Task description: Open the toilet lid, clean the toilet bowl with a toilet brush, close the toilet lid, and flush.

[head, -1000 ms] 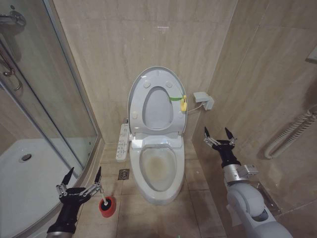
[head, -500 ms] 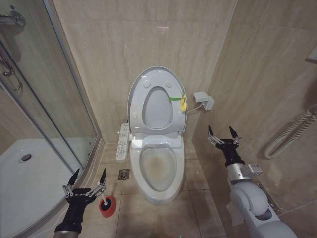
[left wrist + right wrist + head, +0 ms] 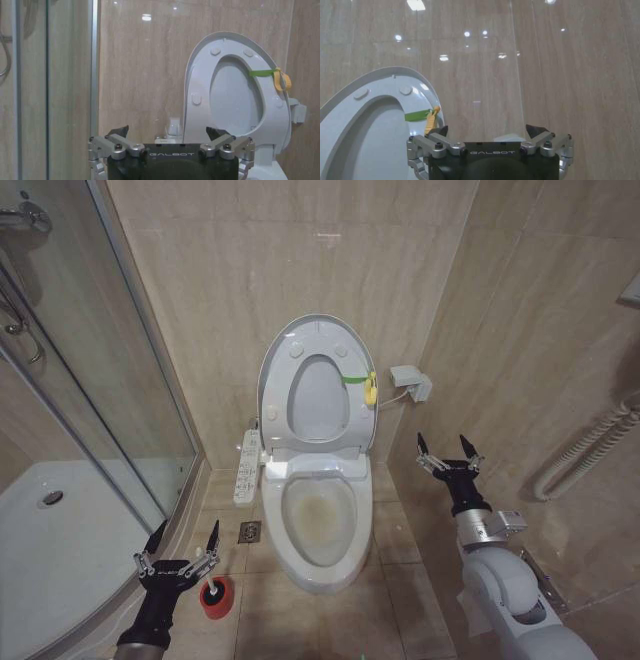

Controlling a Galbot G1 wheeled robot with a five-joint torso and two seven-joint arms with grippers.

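Note:
The toilet lid [image 3: 318, 390] stands raised against the back wall, its underside with the oval recess facing me. It also shows in the left wrist view [image 3: 235, 93] and the right wrist view [image 3: 365, 127]. Below it the toilet bowl [image 3: 320, 518] lies uncovered, brownish stains inside. The toilet brush [image 3: 212, 588] stands in a red holder [image 3: 217, 600] on the floor left of the bowl. My left gripper [image 3: 187, 532] [image 3: 167, 131] hangs open just above and left of the holder. My right gripper [image 3: 442, 442] [image 3: 486, 129] is open and empty, right of the toilet.
A glass shower enclosure [image 3: 100, 380] closes off the left side. A floor drain [image 3: 249, 531] and a white control panel [image 3: 248, 467] sit left of the toilet. A wall box [image 3: 412, 383] and a coiled hose [image 3: 590, 445] are on the right wall.
My left gripper has moved lower and to the right, closer to the red holder and the brush. The right gripper has barely shifted. Both stay open.

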